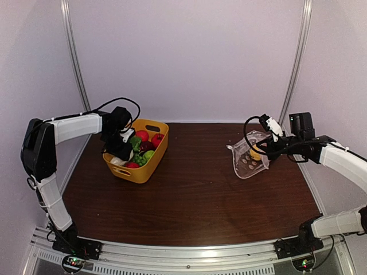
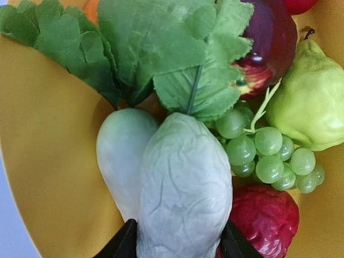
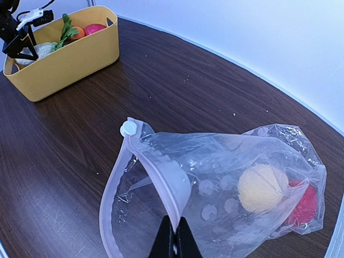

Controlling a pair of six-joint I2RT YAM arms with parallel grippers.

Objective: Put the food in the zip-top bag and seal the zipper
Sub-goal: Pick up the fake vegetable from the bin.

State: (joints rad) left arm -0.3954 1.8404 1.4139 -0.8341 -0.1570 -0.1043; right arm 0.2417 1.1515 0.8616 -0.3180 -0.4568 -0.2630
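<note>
My left gripper is down in the yellow tub and shut on a white radish with green leaves; a second white radish, green grapes, a green pear, a dark red apple and a red fruit lie around it. My right gripper is shut on the upper zipper edge of the clear zip-top bag, holding its mouth open toward the tub. A yellow fruit and a red fruit lie inside the bag.
The tub also shows far off in the right wrist view, with the left gripper in it. The dark wooden table is ringed by white walls. A white slider tab sits at the bag's mouth corner.
</note>
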